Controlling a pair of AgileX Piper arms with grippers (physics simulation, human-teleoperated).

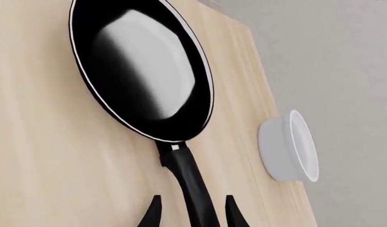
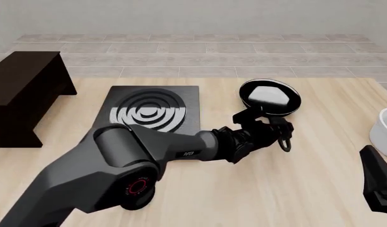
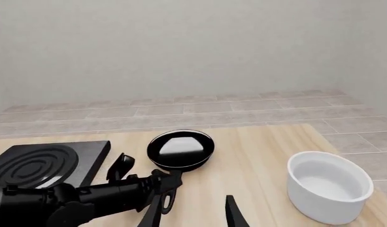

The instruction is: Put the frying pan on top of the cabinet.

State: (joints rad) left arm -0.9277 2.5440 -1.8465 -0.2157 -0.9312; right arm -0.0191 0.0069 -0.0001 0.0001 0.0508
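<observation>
While the left arm reaches across to the frying pan's handle, the stock on view runs as follows.

Surface [image 2: 320, 189]: light wood grain, carrying every item below; pale tiled floor beyond its far edge.

Cabinet [image 2: 23, 90]: dark brown box with a flat top, at the far left of the surface; nothing rests on its top.

Left arm [image 2: 118, 161]: grey and black, entering from the near left and stretching right across the middle of the surface.

Stove plate [image 2: 152, 111]: flat black square with silver rings, just right of the cabinet, left of the pan.

White bowl [image 3: 329, 187]: round, upright, at the right edge of the surface, well apart from the pan.

Frying pan [image 2: 269, 97]: small round black pan, glossy white reflection inside, at centre right of the surface, far from the cabinet; its handle [image 1: 190, 182] points toward the near side. The pan sits on the surface, not raised off it.

Left tool [image 1: 192, 213]: one finger on each side of the pan handle, spread and not clenched on it in the left wrist view.

Right tool [image 3: 193, 213]: near right, released, holding nothing, fingers apart.
</observation>
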